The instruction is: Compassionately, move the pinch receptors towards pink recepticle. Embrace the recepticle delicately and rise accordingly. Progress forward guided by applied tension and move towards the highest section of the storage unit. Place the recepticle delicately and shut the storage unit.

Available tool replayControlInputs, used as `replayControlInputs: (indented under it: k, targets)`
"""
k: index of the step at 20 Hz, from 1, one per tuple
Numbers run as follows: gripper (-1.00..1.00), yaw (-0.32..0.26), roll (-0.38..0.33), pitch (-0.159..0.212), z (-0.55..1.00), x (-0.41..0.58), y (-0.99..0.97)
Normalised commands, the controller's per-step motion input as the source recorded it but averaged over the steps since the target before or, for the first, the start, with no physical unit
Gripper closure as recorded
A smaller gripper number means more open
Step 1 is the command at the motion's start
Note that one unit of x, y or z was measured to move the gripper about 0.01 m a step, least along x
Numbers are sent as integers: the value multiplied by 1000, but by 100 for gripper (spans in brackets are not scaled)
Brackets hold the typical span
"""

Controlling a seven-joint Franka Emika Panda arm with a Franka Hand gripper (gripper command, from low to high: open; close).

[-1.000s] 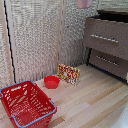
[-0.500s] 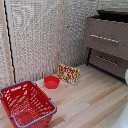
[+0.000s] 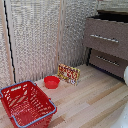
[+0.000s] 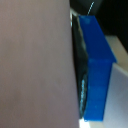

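Claw: one blue fingertip (image 4: 96, 70) against a pinkish surface fills the wrist view; jaws shut, any hold cannot be told. Pink cup: the pinkish surface by the fingertip. Risk: drawer (image 3: 107, 38) shuts without it, or on it. Red basket (image 3: 26, 103), red bowl (image 3: 51, 82), patterned box (image 3: 69, 73), printing unreadable; dresser (image 3: 90, 27) farthest.

One dresser (image 3: 106, 42) is recorded at the far right of the exterior view. Two drawers are counted on it: an upper drawer (image 3: 105, 36) and a lower drawer (image 3: 107, 62), each fitted with one silver bar handle, two handles in all. One red basket (image 3: 26, 103) is noted at the near left. One red bowl (image 3: 51, 82) and one patterned box (image 3: 69, 74) are counted on the floor (image 3: 95, 102). In the wrist view, one blue fingertip (image 4: 97, 75) is seen.
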Motion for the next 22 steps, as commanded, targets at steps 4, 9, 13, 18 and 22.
replayControlInputs:
  k: [4,9,13,18,22]
  targets:
    - [100,-134,-20,0,-43,-260,-706]
    - [100,-33,-11,4,-328,-286,-103]
    - [100,-11,-49,37,-410,-167,0]
    - [100,-11,-88,11,-394,-39,-87]
    - [100,5,-60,0,-265,166,-239]
